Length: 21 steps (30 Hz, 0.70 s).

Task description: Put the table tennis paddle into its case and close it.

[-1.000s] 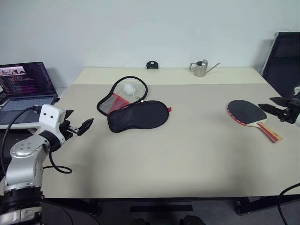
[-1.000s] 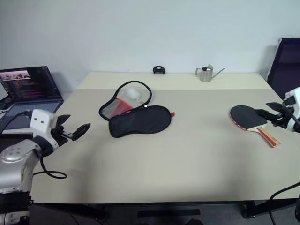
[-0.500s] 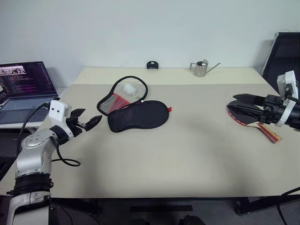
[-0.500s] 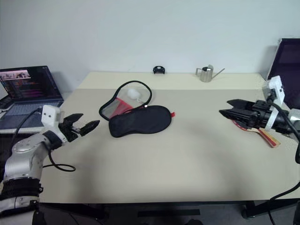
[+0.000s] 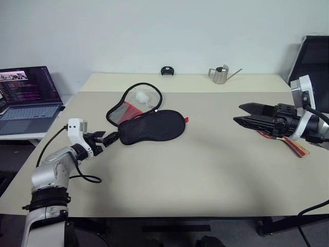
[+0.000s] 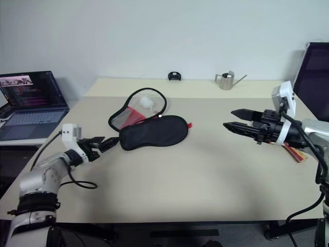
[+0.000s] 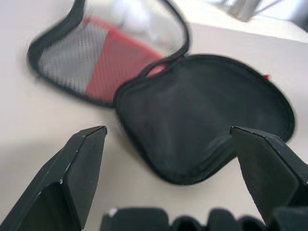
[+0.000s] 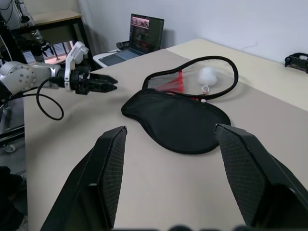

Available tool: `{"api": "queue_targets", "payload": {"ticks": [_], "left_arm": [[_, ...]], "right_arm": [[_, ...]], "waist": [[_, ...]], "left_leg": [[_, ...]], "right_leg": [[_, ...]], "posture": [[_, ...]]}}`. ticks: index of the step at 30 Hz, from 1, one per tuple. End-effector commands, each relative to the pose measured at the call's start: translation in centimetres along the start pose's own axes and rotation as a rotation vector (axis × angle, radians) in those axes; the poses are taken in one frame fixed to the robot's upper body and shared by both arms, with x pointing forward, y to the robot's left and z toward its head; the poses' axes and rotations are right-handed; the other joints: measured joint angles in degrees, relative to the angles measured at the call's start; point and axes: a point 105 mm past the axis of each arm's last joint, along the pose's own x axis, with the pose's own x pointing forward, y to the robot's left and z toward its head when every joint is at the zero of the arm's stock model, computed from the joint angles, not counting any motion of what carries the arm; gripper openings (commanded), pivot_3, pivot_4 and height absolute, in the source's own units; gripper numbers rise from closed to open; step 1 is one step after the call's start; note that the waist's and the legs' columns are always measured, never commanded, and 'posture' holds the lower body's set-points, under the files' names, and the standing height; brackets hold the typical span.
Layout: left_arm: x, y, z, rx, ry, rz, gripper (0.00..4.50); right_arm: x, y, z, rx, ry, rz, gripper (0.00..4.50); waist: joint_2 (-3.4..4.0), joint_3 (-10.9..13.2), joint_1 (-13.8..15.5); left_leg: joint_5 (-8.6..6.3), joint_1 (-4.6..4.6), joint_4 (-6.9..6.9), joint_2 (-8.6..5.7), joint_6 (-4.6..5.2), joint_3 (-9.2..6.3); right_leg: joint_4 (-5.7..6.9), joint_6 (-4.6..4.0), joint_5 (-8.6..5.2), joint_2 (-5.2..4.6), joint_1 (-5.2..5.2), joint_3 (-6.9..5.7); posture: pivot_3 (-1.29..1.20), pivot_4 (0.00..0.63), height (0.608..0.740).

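On the surface [image 5: 205, 170], the case [image 5: 151, 126] lies unzipped; the left claw [image 5: 109, 138] gapes beside it, and the right claw [image 5: 245, 115] hovers open, covering the paddle [image 5: 295, 145].

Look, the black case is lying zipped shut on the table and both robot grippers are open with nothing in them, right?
Not quite. The case lies unzipped and open on the table, its mesh-and-red flap folded back, as the left wrist view shows. The rest is right: the left gripper and the right gripper are both open and hold nothing.
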Motion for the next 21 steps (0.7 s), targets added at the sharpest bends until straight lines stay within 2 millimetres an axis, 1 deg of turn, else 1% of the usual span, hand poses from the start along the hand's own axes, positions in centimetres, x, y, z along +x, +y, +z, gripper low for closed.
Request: {"api": "queue_targets", "payload": {"ticks": [1, 5, 9, 12, 14, 16, 21], "left_arm": [[1.1, -0.2, 1.1, -0.081, -0.037, 0.021, 4.5], [2.8, -0.9, 0.8, -0.17, -0.02, 0.017, 4.5], [4.0, -2.0, 0.6, -0.189, 0.024, -0.021, 4.5], [4.4, -2.0, 0.4, -0.221, 0.052, -0.021, 4.5], [4.6, -2.2, -0.1, -0.227, 0.086, -0.023, 4.5], [4.7, -2.6, -0.6, -0.235, 0.115, -0.04, 4.5], [4.8, -3.5, -1.0, -0.261, 0.146, -0.086, 4.5]], "right_arm": [[0.2, 0.7, 1.5, -0.057, -0.024, 0.022, 3.16], [0.5, 1.0, 1.8, -0.063, -0.028, 0.037, 3.16], [0.7, 1.5, 2.1, -0.07, -0.026, 0.058, 3.16], [0.7, 2.0, 2.3, -0.075, -0.023, 0.072, 3.16], [0.7, 2.2, 2.3, -0.077, -0.02, 0.081, 3.16], [0.7, 2.5, 2.3, -0.077, -0.018, 0.086, 3.16], [0.7, 3.1, 1.9, -0.087, 0.022, 0.115, 3.16]], "waist": [[-0.07, 0.04, 0.04], [-0.36, 0.21, 0.07], [-0.44, 0.26, 0.02], [-0.44, 0.26, 0.0], [-0.44, 0.26, 0.03], [-0.44, 0.26, 0.1], [-0.44, 0.26, 0.5]], "left_leg": [[0.0, 0.0, 0.0, 0.0, 0.0, 0.0], [0.0, -0.01, 0.02, -0.01, 0.0, -0.01], [0.0, -0.07, 0.01, -0.01, -0.02, -0.01], [0.0, -0.13, 0.01, -0.01, -0.02, -0.01], [0.0, -0.16, 0.01, -0.01, -0.02, -0.01], [0.0, -0.17, 0.02, -0.02, -0.02, -0.02], [0.0, -0.18, 0.02, -0.03, -0.02, -0.03]], "right_leg": [[0.0, 0.0, 0.0, 0.0, 0.0, 0.0], [0.01, 0.0, 0.0, 0.0, 0.0, -0.01], [-0.01, 0.0, 0.0, 0.0, -0.04, -0.02], [-0.01, 0.01, 0.0, 0.0, -0.1, -0.03], [-0.01, 0.0, 0.0, 0.0, -0.11, -0.03], [-0.01, 0.01, 0.0, 0.0, -0.11, -0.03], [-0.02, 0.0, 0.0, -0.02, -0.11, -0.03]], "posture": [[0.0, 0.15, 0.74], [0.0, 0.15, 0.74], [0.0, 0.15, 0.74], [0.0, 0.15, 0.74], [0.0, 0.15, 0.74], [0.0, 0.15, 0.74], [0.0, 0.15, 0.74]]}}
